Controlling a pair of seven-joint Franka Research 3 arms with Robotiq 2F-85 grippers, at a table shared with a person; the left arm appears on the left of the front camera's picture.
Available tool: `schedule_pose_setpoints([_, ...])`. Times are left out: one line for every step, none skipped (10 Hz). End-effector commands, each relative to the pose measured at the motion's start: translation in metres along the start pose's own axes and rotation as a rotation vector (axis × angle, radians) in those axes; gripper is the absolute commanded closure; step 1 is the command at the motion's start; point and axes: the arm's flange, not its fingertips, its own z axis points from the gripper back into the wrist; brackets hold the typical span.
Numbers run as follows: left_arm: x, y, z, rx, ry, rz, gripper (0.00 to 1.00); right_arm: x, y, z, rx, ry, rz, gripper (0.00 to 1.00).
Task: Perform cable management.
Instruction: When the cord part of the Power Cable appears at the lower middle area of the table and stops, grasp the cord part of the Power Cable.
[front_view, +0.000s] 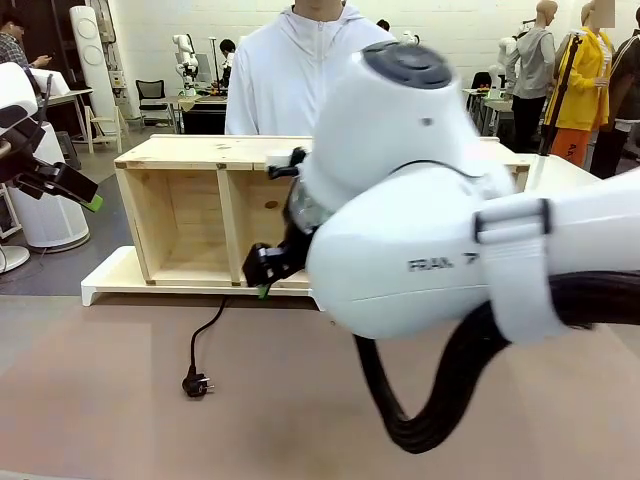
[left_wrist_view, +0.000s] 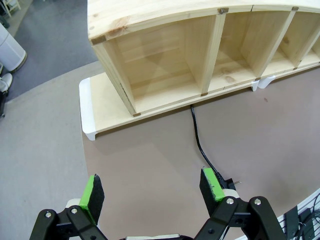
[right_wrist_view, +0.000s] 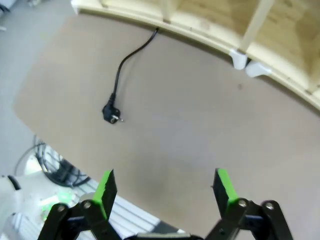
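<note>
The cable (front_view: 210, 335) is a thin black cord that comes out from under the wooden shelf and curves across the brown table to a round black plug (front_view: 195, 383). My left gripper (left_wrist_view: 151, 189) is open, high above the table, and the plug (left_wrist_view: 225, 180) peeks out beside its right finger. In the front view the left gripper (front_view: 85, 195) hangs at the far left, off the table. My right gripper (right_wrist_view: 165, 187) is also open and empty, well above the table, with the cable (right_wrist_view: 127, 55) and plug (right_wrist_view: 111, 114) far ahead to its left. Seen from the front, the right gripper (front_view: 265, 275) hovers before the shelf.
A pale wooden shelf box (front_view: 190, 215) with open compartments lies on a white board (front_view: 105, 285) at the back of the table. A person in a white top (front_view: 290, 80) stands behind it. My right arm's thick black hose (front_view: 430, 400) droops over the table's near right.
</note>
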Motion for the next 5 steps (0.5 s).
schedule_pose_setpoints([0.002, 0.001, -0.002, 0.002, -0.011, 0.005, 0.00, 0.028, 0.038, -0.037, -0.057, 0.090, 0.014, 0.00])
schedule_pose_setpoints([0.002, 0.001, -0.002, 0.002, -0.011, 0.005, 0.00, 0.031, 0.047, -0.051, -0.049, 0.129, 0.021, 0.00])
schedule_pose_setpoints([0.002, 0.001, -0.002, 0.002, -0.011, 0.005, 0.00, 0.038, 0.054, -0.066, -0.042, 0.157, 0.024, 0.00])
schedule_pose_setpoints([0.002, 0.001, -0.002, 0.002, -0.011, 0.005, 0.00, 0.043, 0.060, -0.083, -0.034, 0.177, 0.017, 0.00])
schedule_pose_setpoints([0.002, 0.001, -0.002, 0.002, -0.011, 0.005, 0.00, 0.046, 0.069, -0.105, -0.033, 0.199, 0.010, 0.00])
